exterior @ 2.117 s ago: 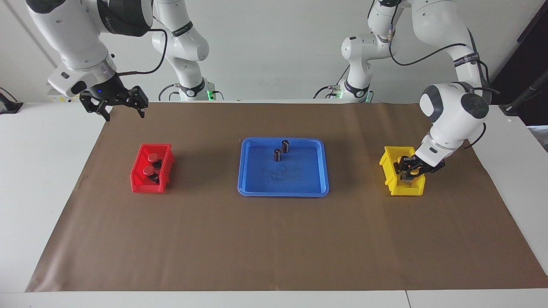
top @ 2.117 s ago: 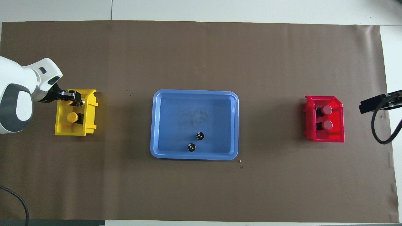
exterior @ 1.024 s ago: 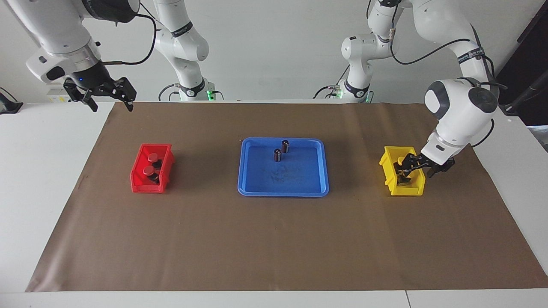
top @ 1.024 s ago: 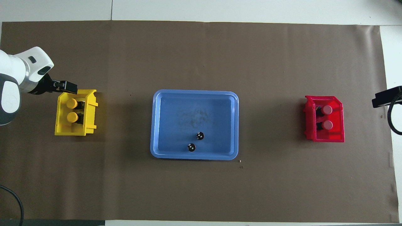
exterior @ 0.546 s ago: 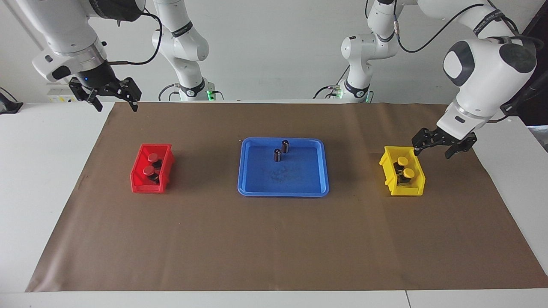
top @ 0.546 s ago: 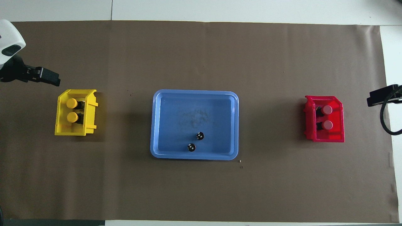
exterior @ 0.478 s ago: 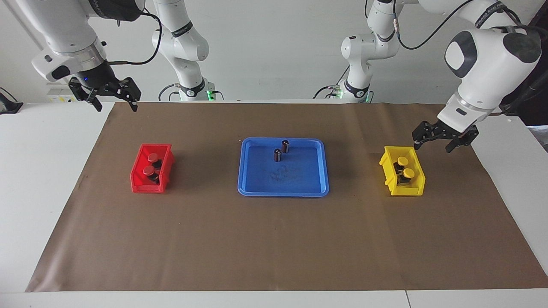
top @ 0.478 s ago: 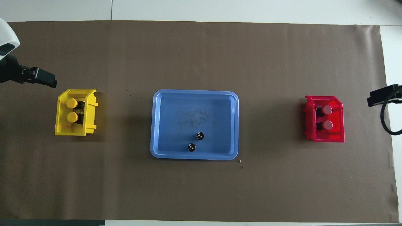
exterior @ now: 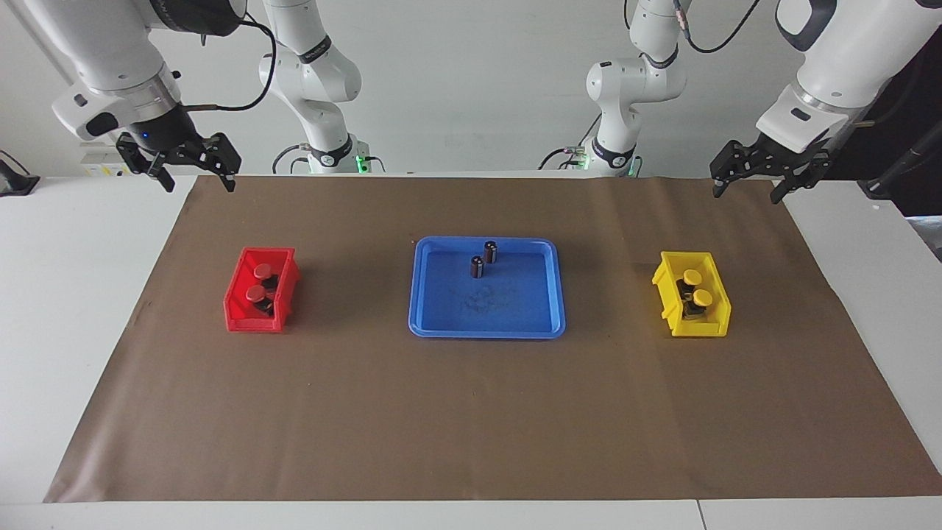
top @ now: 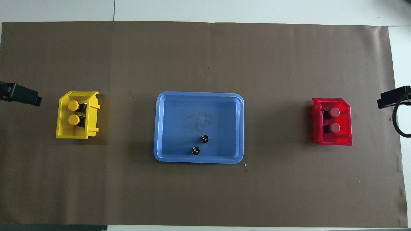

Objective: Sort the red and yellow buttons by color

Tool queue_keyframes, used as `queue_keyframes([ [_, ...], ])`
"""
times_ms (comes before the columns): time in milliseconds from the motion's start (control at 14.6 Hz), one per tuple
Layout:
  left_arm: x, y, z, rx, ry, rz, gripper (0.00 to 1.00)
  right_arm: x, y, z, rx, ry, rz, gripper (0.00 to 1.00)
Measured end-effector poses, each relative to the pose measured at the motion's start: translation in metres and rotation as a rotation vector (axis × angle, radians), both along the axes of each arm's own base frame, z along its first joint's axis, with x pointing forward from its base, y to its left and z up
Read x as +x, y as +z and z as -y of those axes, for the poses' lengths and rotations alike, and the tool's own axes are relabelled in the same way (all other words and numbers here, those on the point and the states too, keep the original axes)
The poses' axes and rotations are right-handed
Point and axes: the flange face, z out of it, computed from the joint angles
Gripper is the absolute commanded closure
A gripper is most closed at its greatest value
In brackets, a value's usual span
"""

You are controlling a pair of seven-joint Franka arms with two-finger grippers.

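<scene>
Both yellow buttons (exterior: pixel 692 287) sit side by side in the yellow bin (exterior: pixel 717 322), at the left arm's end of the worktop (exterior: pixel 471 412); taking the overhead view as a clock face centred on the blue tray (top: pixel 159 128), this bin lies at nine o'clock. Both red buttons (exterior: pixel 257 283) sit in the red bin (exterior: pixel 239 320) at three o'clock, at the right arm's end. Two dark upright cylinders (exterior: pixel 483 259) stand in the tray at its robot-side edge, close together but apart. The left gripper (exterior: pixel 749 180) hangs raised over the middle of the brown mat's edge at its own end, jaws spread wide and holding nothing. The right gripper (exterior: pixel 191 171) hangs raised over the middle of the mat's opposite edge at its own end, jaws likewise wide apart and empty
</scene>
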Motion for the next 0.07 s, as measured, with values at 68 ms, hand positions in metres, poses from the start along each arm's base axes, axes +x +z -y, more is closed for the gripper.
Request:
queue_keyframes([
  [68, -0.0009, 0.0003, -0.0001, 0.0, 0.0, 0.0, 0.0, 0.0, -0.0004, 0.0038, 0.002, -0.006, 0.0, 0.0],
])
